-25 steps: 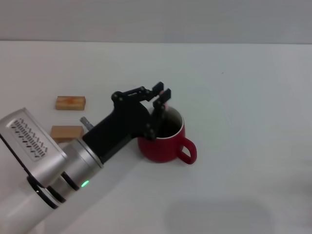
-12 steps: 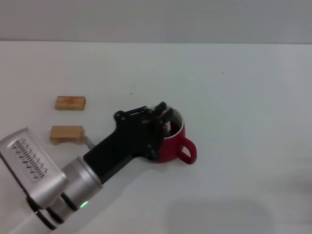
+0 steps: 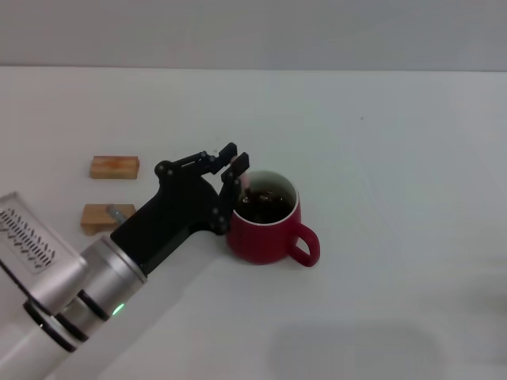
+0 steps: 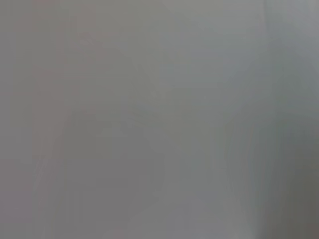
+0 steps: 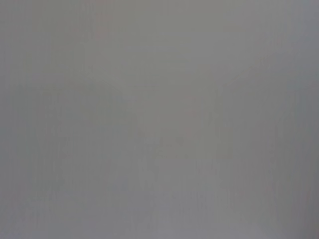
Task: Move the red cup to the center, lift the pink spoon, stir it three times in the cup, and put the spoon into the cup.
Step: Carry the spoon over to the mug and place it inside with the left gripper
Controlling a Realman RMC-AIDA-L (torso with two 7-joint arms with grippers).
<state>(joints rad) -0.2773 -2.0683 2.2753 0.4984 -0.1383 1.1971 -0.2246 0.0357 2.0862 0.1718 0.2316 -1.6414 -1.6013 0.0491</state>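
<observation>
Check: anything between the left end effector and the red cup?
Only the pink spoon it holds. The left end effector sits right at the red cup's left rim. The two wooden blocks lie farther left, out of the way.

Two wooden blocks (image 3: 111,190) crowd the left; right of the red cup (image 3: 265,228) seems open.

Red cup (image 3: 267,229): rounded dark-red mug, white inner wall, dark liquid inside, upright near the middle of the desk, loop handle turned toward the near right. Pink spoon held in the left end effector, at the cup's rim.
</observation>
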